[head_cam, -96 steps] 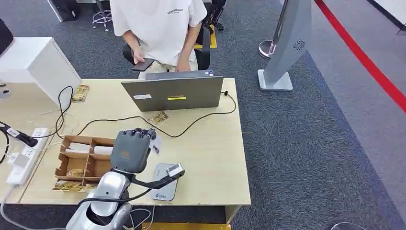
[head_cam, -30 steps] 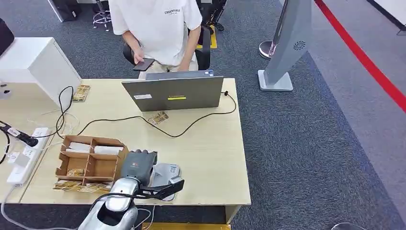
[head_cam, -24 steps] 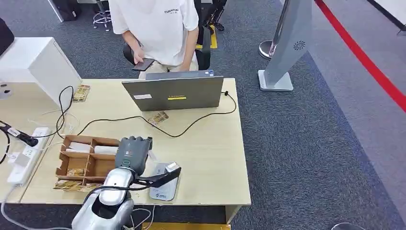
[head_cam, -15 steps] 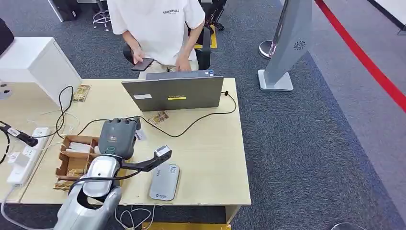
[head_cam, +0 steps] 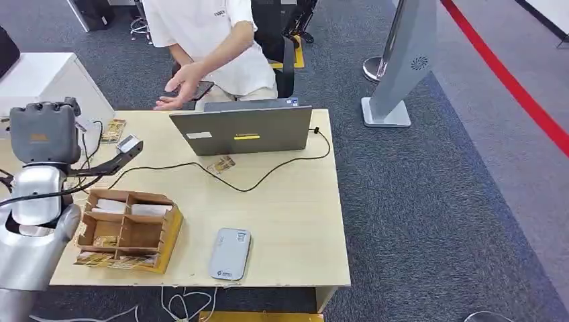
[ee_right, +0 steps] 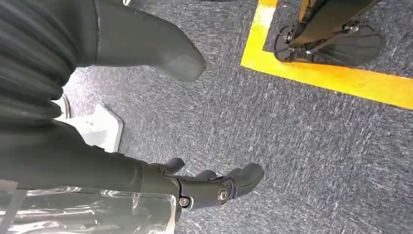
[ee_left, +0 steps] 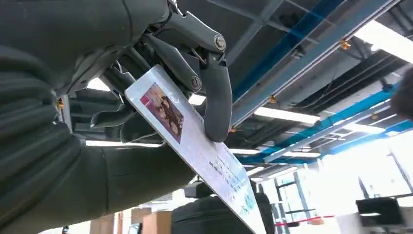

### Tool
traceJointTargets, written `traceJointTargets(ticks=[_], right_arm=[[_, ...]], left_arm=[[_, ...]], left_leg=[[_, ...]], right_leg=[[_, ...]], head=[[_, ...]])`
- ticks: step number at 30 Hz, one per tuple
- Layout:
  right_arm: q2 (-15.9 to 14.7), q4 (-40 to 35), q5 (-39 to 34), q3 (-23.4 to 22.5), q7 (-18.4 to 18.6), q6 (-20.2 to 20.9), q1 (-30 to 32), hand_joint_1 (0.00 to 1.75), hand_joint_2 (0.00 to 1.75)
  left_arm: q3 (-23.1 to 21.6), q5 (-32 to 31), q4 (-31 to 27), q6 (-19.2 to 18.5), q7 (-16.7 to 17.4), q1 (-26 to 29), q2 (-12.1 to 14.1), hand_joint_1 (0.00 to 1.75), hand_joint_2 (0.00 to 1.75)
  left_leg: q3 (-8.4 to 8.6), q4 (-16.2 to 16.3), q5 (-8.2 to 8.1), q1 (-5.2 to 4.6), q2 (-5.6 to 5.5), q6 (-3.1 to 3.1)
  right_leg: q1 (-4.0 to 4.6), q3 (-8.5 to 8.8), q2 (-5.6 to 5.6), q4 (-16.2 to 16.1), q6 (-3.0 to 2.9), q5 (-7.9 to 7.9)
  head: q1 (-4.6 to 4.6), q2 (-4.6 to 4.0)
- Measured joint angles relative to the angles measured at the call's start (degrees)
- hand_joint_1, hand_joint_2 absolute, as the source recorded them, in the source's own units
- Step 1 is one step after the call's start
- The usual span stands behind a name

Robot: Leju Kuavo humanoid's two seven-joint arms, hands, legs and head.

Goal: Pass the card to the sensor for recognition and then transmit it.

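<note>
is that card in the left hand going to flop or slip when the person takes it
The card probably stays stiff: it juts out flat and straight past the left hand, unsupported. Its glossy printed face looks smooth, so it may slide, since fingers grip just one end. It seems thin and likely light.

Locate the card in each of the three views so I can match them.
Head view: card at far left, a sliver showing beside the raised left hand.
Left wrist view: card centre, pinched flat, running diagonally.
Right wrist view: not in it.
Shared landmark: the left hand holding it.
</note>
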Motion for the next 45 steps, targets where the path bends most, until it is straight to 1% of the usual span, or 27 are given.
traceJointTargets(ticks=[1,3,4,6,8,10,14,15,19,21,25,26,27,29,32,34,36,38,44,45], right_arm=[[0.0,0.0,0.0,0.0,0.0,0.0,0.0,0.00,1.75],[0.0,0.0,0.0,0.0,0.2,0.1,0.0,0.00,1.75],[0.0,0.1,-0.1,0.0,0.4,0.1,0.0,0.00,1.75],[0.0,0.1,-0.1,0.0,0.8,0.2,0.1,0.00,1.75],[0.0,0.1,-0.1,0.0,1.0,0.2,0.1,0.00,1.75],[0.0,0.1,0.0,0.0,1.3,0.2,0.1,0.00,1.75],[0.0,0.1,0.1,0.0,1.3,0.2,0.1,0.00,1.75],[0.0,0.1,0.1,0.0,1.2,0.2,0.1,0.00,1.75],[0.0,0.1,0.1,0.0,0.8,0.1,0.1,0.00,1.75],[0.0,0.1,0.1,0.0,0.7,0.1,0.1,0.00,1.75],[0.0,0.1,0.4,0.0,0.9,0.1,0.1,0.00,1.75],[0.0,0.1,0.4,0.0,1.2,0.1,0.1,0.00,1.75],[0.0,0.1,0.3,0.0,1.4,0.1,0.1,0.00,1.75],[0.0,0.1,0.1,0.0,1.5,0.1,0.1,0.00,1.75],[0.0,0.1,0.0,0.0,1.5,0.1,0.2,0.00,1.75],[0.0,0.1,-0.2,0.0,1.7,0.1,0.2,0.00,1.75],[0.0,0.1,-0.4,-0.1,1.9,0.0,0.2,0.00,1.75],[0.0,0.1,-0.4,-0.1,2.1,0.0,0.3,0.00,1.75],[0.0,0.1,-0.4,-0.1,2.1,0.0,0.4,0.00,1.75],[0.0,0.1,-0.5,-0.1,2.1,0.0,0.4,0.00,1.75]], left_arm=[[0.2,0.0,0.6,-0.1,0.3,-0.1,0.4,1.75,1.75],[0.1,0.0,1.4,-0.6,3.2,-0.2,1.5,1.75,1.75],[0.1,0.0,2.2,-0.3,4.1,-0.4,2.5,1.75,1.75],[0.6,0.0,4.6,1.1,3.5,-1.0,4.0,1.75,1.75],[1.6,0.0,6.7,2.3,2.7,-1.0,4.8,1.75,1.75],[2.5,0.0,8.1,2.9,2.3,-0.9,5.3,1.75,1.75],[4.2,0.0,9.8,2.8,1.9,-0.7,5.5,1.75,1.75],[4.4,0.0,10.1,2.7,1.8,-0.5,5.5,0.00,1.75],[5.7,0.0,10.1,1.5,0.1,0.5,5.0,0.00,1.75],[6.6,0.0,10.0,1.2,-1.5,1.2,4.2,0.00,1.75],[8.2,0.0,8.4,0.9,-2.6,2.9,2.4,0.00,1.75],[8.7,0.0,7.7,0.3,-3.3,3.3,1.8,0.00,1.75],[9.4,0.1,6.5,-0.6,-4.3,3.9,0.9,0.00,1.75],[10.5,0.0,4.0,-2.0,-5.2,5.4,-0.9,0.00,1.75],[11.2,0.0,1.6,-2.6,-5.4,6.6,-2.4,0.00,1.75],[11.8,0.2,-0.5,-2.9,-6.8,7.5,-3.2,0.00,1.75],[12.3,0.4,-3.8,-3.5,-7.9,9.7,-4.4,0.00,1.75],[12.3,0.3,-7.9,-4.2,-8.2,12.6,-5.8,0.00,1.75],[12.6,0.4,-12.9,-4.5,-8.3,15.3,-7.1,0.00,1.75],[12.6,0.5,-13.5,-4.3,-8.8,15.7,-7.3,0.00,1.75]], left_leg=[[-0.02,0.0,0.00,0.00,0.00,0.00],[-0.04,0.0,0.00,0.00,0.09,0.00],[-0.05,0.0,0.00,0.00,0.18,0.00],[-0.06,0.0,0.00,0.00,0.17,0.00],[-0.06,0.0,0.01,0.00,0.16,-0.02],[-0.06,0.0,0.02,0.01,0.16,-0.02],[-0.08,0.0,0.02,0.01,0.14,-0.02],[-0.08,0.0,0.02,0.01,0.16,-0.02],[-0.09,0.0,0.01,0.00,0.24,-0.02],[-0.10,0.0,0.01,0.00,0.21,-0.02],[-0.12,0.0,0.01,0.00,0.19,-0.02],[-0.12,0.0,0.01,0.00,0.18,-0.02],[-0.12,0.0,0.02,-0.01,0.18,-0.02],[-0.13,0.0,0.02,-0.01,0.17,-0.02],[-0.13,0.0,0.02,-0.01,0.21,-0.02],[-0.13,0.0,0.02,-0.01,0.20,-0.02],[-0.13,0.0,0.01,-0.01,0.19,-0.02],[-0.16,0.0,0.01,-0.01,0.19,-0.02],[-0.21,0.0,0.02,-0.01,0.17,-0.02],[-0.21,0.0,0.02,-0.01,0.16,-0.02]], right_leg=[[0.00,-0.01,0.00,0.0,0.00,0.00],[0.00,-0.05,0.08,0.0,-0.01,0.02],[0.00,-0.09,0.14,0.0,-0.03,0.04],[0.00,-0.12,0.14,0.0,-0.04,0.05],[0.01,-0.13,0.13,0.0,-0.05,0.05],[0.01,-0.13,0.12,0.0,-0.05,0.05],[0.00,-0.13,0.12,0.0,-0.05,0.05],[0.00,-0.14,0.13,0.0,-0.05,0.05],[0.00,-0.20,0.22,0.0,-0.07,0.07],[0.00,-0.20,0.17,0.0,-0.07,0.07],[0.00,-0.22,0.16,0.0,-0.07,0.07],[0.00,-0.22,0.16,0.0,-0.07,0.07],[-0.01,-0.22,0.15,0.0,-0.07,0.07],[0.00,-0.21,0.14,0.0,-0.07,0.07],[0.00,-0.22,0.16,0.0,-0.08,0.09],[-0.01,-0.21,0.16,0.0,-0.08,0.09],[-0.01,-0.21,0.15,0.0,-0.08,0.09],[0.00,-0.24,0.16,0.0,-0.09,0.08],[0.00,-0.28,0.12,0.0,-0.09,0.09],[0.00,-0.27,0.12,0.0,-0.09,0.09]], head=[[0.00,0.00],[0.00,0.00],[-0.02,0.00],[0.00,0.00],[-0.02,0.00],[-0.02,0.00],[0.00,0.00],[0.00,0.00],[0.00,0.00],[0.00,0.00],[-0.02,0.00],[0.00,0.00],[-0.02,0.00],[0.00,0.00],[0.00,0.00],[-0.02,0.00],[-0.02,0.00],[0.00,0.00],[0.00,0.00],[0.00,0.00]])
